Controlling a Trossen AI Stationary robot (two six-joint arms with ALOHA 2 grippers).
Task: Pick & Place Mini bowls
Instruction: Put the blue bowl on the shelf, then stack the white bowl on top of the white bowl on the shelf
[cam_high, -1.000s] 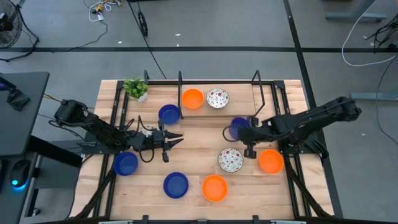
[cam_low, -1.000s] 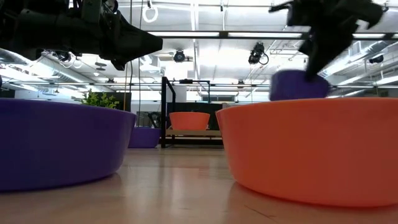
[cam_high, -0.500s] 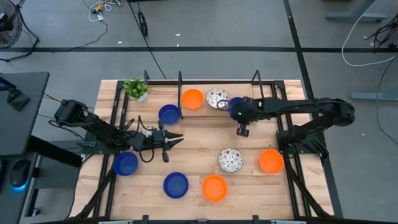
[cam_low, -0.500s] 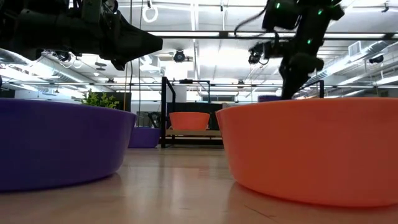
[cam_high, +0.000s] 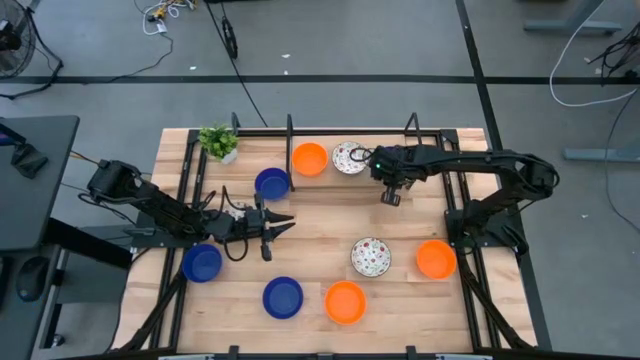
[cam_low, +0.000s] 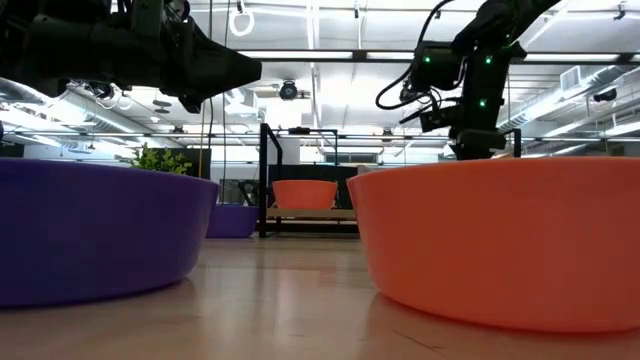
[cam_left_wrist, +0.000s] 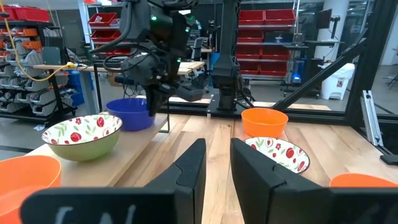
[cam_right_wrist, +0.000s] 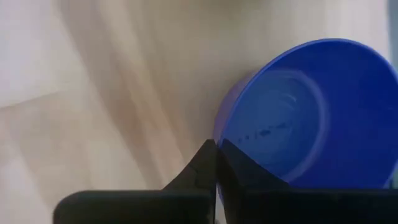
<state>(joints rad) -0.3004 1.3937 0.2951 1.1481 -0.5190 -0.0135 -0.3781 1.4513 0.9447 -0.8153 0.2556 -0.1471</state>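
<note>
The left gripper (cam_high: 283, 222) is seen hovering near mid-table, fingers slightly parted, nothing held. Farther right, a blue mini bowl (cam_right_wrist: 305, 112) — round, no long axis, mouth upward — is clamped at its rim by the right gripper (cam_right_wrist: 216, 160), just beside the floral bowl (cam_high: 349, 157) at the table's far edge.

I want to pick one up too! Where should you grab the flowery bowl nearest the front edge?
Probably pinch the rim of the flowery bowl, one finger inside and one outside, coming straight down from above. It sits upright with its open side up, and its wall looks thin enough to fit between fingers.
</note>
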